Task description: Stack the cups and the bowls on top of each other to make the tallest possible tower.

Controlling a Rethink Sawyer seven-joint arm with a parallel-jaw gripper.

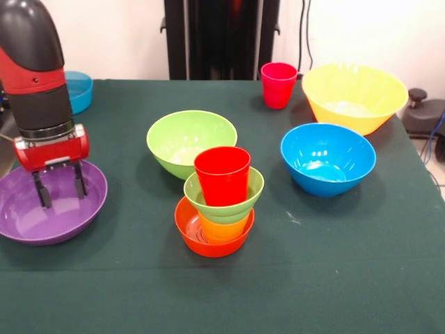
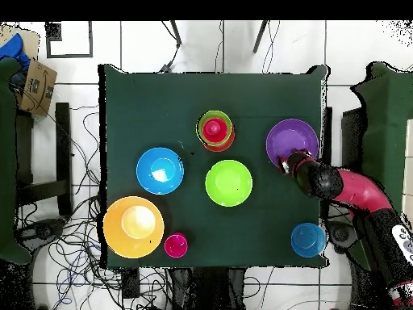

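Your gripper [image 1: 60, 182] hangs over the wide purple bowl [image 1: 21, 226] at the table's edge, its two black fingers [image 1: 42, 189] spread apart and pointing straight down into the bowl's hollow, with nothing between them. You can't tell from either view whether the tips touch the bowl's floor.

The tower [image 1: 222, 202] stands near the middle of the table: a small orange bowl [image 1: 198, 236] at the bottom, a yellow-orange cup [image 1: 224, 228] in it, a small green bowl [image 1: 224, 198] on that, and a red cup [image 1: 222, 174] on top, upright. From above, it sits just beside the purple bowl [image 2: 292, 137], further from the robot's base.

That gap is what your next move turns on. If you mean to take the purple bowl, the fingers are inside it rather than astride its rim, so one finger would likely need to be outside the wall. A wide, shallow bowl would probably sit poorly on the red cup.

The large green bowl [image 1: 191, 141], a blue bowl [image 1: 327, 158], the yellow bowl [image 1: 354, 94] and the pink cup [image 1: 278, 85] lie well apart from the gripper; a second blue bowl [image 1: 80, 90] is behind the arm.
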